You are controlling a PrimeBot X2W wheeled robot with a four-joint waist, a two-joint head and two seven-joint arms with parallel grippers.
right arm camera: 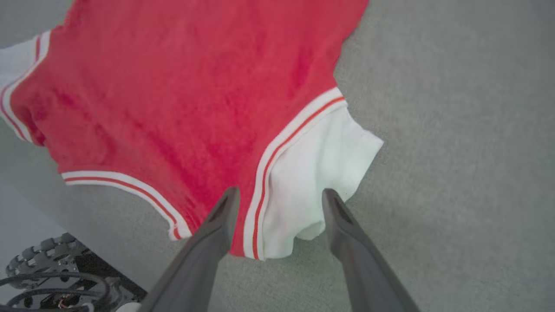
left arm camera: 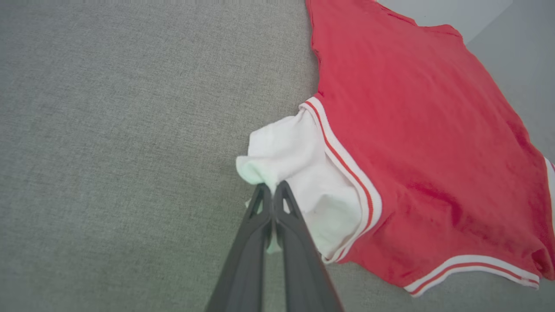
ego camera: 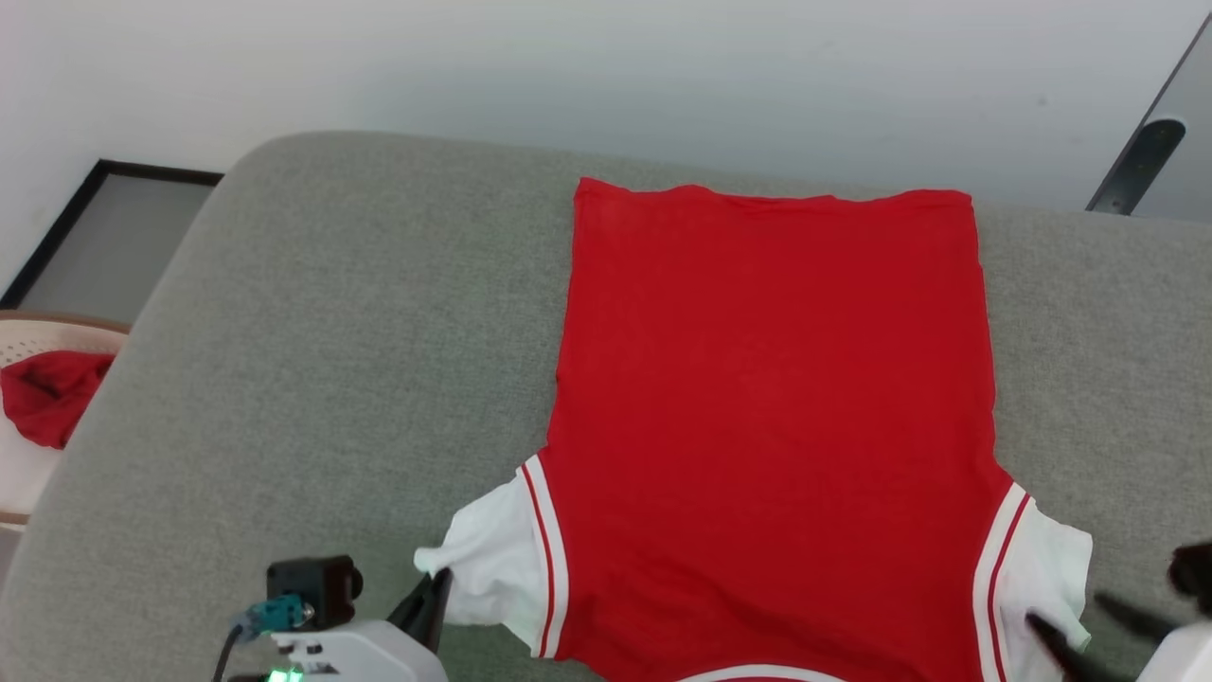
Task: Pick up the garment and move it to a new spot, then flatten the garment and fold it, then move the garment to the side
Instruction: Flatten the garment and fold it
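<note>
A grey upholstered cushion [ego camera: 331, 332] spreads wide; beyond it a plain white surface [ego camera: 568, 66], wall or floor, and a dark-framed panel [ego camera: 104, 237] at left.

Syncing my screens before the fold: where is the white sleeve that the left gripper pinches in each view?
Head view: white sleeve lower left, pinched by the left gripper.
Left wrist view: centre of frame.
Right wrist view: far left edge, upper part.
Shared landmark: the garment's striped trim along its near edge.

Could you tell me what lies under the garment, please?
The garment lies on a grey cushion, visible beside it. Anything beneath the cloth itself is covered.
</note>
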